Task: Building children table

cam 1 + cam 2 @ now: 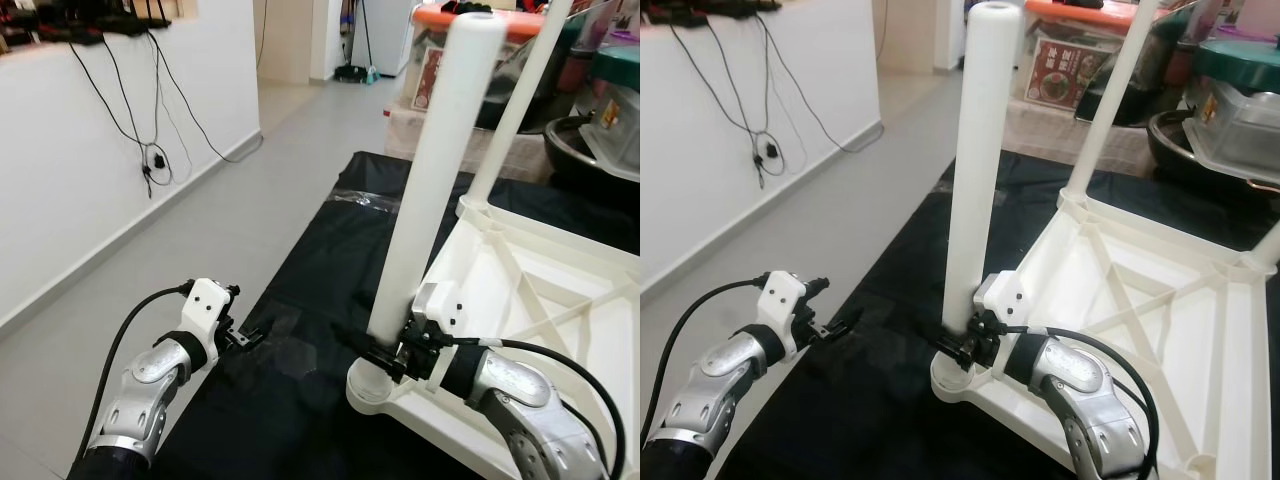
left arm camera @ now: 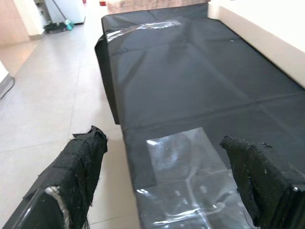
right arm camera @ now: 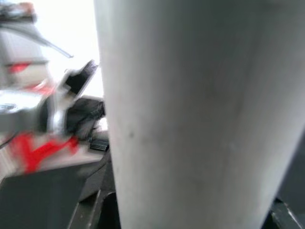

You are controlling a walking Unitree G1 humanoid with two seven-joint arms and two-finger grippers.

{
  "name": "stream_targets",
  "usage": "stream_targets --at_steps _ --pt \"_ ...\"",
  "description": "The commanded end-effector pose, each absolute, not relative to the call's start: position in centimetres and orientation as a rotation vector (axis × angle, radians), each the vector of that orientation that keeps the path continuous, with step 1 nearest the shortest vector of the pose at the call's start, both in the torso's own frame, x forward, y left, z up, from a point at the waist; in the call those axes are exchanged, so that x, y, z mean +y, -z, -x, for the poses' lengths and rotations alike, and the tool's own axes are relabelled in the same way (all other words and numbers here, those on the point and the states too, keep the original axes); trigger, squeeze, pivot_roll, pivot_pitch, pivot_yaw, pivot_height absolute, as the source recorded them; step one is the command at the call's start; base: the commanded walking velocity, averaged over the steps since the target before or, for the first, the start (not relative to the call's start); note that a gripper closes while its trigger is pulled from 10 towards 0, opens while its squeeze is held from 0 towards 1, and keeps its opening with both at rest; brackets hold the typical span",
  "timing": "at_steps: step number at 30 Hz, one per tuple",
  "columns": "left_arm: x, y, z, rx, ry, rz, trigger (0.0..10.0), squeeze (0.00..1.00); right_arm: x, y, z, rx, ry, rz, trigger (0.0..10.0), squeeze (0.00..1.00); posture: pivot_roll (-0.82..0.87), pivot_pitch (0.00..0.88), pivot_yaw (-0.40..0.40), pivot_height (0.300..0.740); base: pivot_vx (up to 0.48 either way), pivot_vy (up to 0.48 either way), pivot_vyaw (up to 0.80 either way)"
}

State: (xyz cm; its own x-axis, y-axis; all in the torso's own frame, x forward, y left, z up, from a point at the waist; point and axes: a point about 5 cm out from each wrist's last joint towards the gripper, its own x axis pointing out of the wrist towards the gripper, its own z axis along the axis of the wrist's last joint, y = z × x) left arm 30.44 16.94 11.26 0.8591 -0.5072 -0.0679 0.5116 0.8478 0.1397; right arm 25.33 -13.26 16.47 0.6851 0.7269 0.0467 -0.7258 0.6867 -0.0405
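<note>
Grey floor tiles run past a white wall (image 1: 60, 180) hung with black cables (image 1: 150, 150), and a black sheet (image 1: 330, 250) with patches of clear tape lies spread over a raised work surface. At the far end stand boxes and tubs, one box (image 1: 1055, 72) carrying a red printed label whose writing is too small to read. On the sheet's right side lies the white plastic children's table (image 1: 1160, 300), upside down, its underside showing crossed ribs and round corner sockets. One thick white leg (image 1: 978, 170) stands upright in the near corner socket (image 1: 958, 380), and a second, thinner-looking leg (image 1: 515, 110) rises tilted from the far corner. The right gripper (image 1: 962, 343) is clamped on the base of the near leg just above the socket; in the right wrist view the leg appears as a pale, blurred column. The left gripper (image 1: 243, 338) hovers over the sheet's left edge, well apart from the table, its black fingers (image 2: 81, 167) spread apart and holding nothing.
</note>
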Motion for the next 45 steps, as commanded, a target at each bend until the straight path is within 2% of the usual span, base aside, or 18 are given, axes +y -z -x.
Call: stream_targets --at_steps 1,4,6,9,11,14,15,16,19,20,24,25,38,39,40,41,44,45 --pt "16.8 -11.1 -30.6 0.042 0.547 -0.154 10.0 0.00 -14.9 -15.6 -26.2 -0.037 -0.617 0.052 0.0 0.00 0.05 0.000 -0.054 0.740 0.000 0.000 0.00" --pt "16.6 -11.0 -30.6 0.042 0.553 -0.155 10.0 0.00 -16.1 -14.9 -26.5 -0.001 -0.441 0.037 0.0 0.00 0.05 0.000 -0.051 0.740 0.000 0.000 0.00" --pt "16.5 -10.9 -30.5 0.045 0.562 -0.153 10.0 0.00 -20.4 -12.9 -26.1 0.132 0.069 0.018 0.0 0.00 0.05 0.000 -0.048 0.740 0.000 0.000 0.00" --pt "16.5 -10.9 -30.4 0.047 0.563 -0.153 10.0 0.00 -22.3 -12.0 -25.1 0.205 0.300 -0.014 0.0 0.00 0.04 0.000 -0.045 0.740 0.000 0.000 0.00" --pt "16.7 -10.6 -30.3 0.056 0.558 -0.155 10.0 0.00 -24.7 -10.4 -22.1 0.346 0.680 -0.086 0.0 0.00 0.03 0.000 -0.036 0.740 0.000 0.000 0.00" --pt "16.6 -10.6 -30.3 0.056 0.562 -0.155 10.0 0.00 -24.7 -10.7 -21.3 0.342 0.750 -0.064 0.0 0.00 0.03 0.000 -0.033 0.740 0.000 0.000 0.00" --pt "16.5 -10.7 -30.4 0.054 0.568 -0.156 10.0 0.00 -23.7 -11.2 -21.3 0.332 0.707 -0.069 9.9 0.00 0.01 0.000 -0.025 0.740 0.000 0.000 0.00" --pt "16.3 -10.8 -30.6 0.052 0.573 -0.157 10.0 0.00 -22.3 -12.2 -22.0 0.279 0.595 -0.059 10.0 0.00 0.01 0.000 -0.025 0.740 0.000 0.000 0.00" --pt "16.3 -10.8 -30.7 0.051 0.575 -0.156 10.0 0.00 -21.2 -13.1 -22.5 0.220 0.494 -0.052 10.0 0.00 0.01 0.000 -0.020 0.740 0.000 0.000 0.00" --pt "16.1 -10.8 -30.8 0.051 0.577 -0.157 10.0 0.00 -20.6 -13.7 -22.9 0.167 0.422 -0.069 10.0 1.00 0.01 0.000 -0.022 0.740 0.000 0.000 0.00" --pt "16.0 -10.9 -30.8 0.047 0.582 -0.156 10.0 0.00 -19.9 -16.0 -24.4 0.023 0.245 -0.105 10.0 1.00 0.02 0.000 -0.030 0.740 0.000 0.000 0.00" --pt "16.2 -10.9 -30.7 0.046 0.581 -0.154 10.0 0.00 -19.7 -16.9 -24.9 -0.011 0.202 -0.116 10.0 0.03 0.02 0.000 -0.032 0.740 0.000 0.000 0.00" --pt "16.2 -10.9 -30.9 0.042 0.565 -0.149 10.0 0.00 -17.7 -20.6 -26.2 -0.128 -0.596 0.048 10.0 0.00 0.05 0.000 -0.051 0.740 0.000 0.000 0.00" --pt "16.0 -11.0 -30.9 0.036 0.566 -0.148 10.0 0.00 -16.7 -19.6 -26.1 -0.090 -0.708 0.075 4.7 0.00 0.06 0.000 -0.063 0.740 0.000 0.000 0.00" --pt "16.0 -11.0 -30.9 0.036 0.566 -0.148 10.0 0.00 -16.7 -19.6 -26.1 -0.090 -0.708 0.075 4.7 0.00 0.06 0.000 -0.063 0.740 0.000 0.000 0.00" --pt "16.0 -11.1 -30.9 0.032 0.564 -0.146 10.0 0.00 -15.8 -18.9 -26.0 -0.066 -0.784 0.076 0.0 0.00 0.07 0.000 -0.066 0.740 0.000 0.000 0.00" --pt "16.1 -11.2 -30.8 0.030 0.561 -0.147 10.0 0.00 -15.2 -18.6 -26.0 -0.060 -0.820 0.051 0.0 0.00 0.07 0.000 -0.068 0.740 0.000 0.000 0.00" --pt "16.5 -11.1 -30.7 0.035 0.549 -0.150 10.0 0.00 -15.7 -17.7 -27.6 -0.013 -0.604 0.042 0.0 0.00 0.07 0.000 -0.070 0.740 0.000 0.000 0.00"
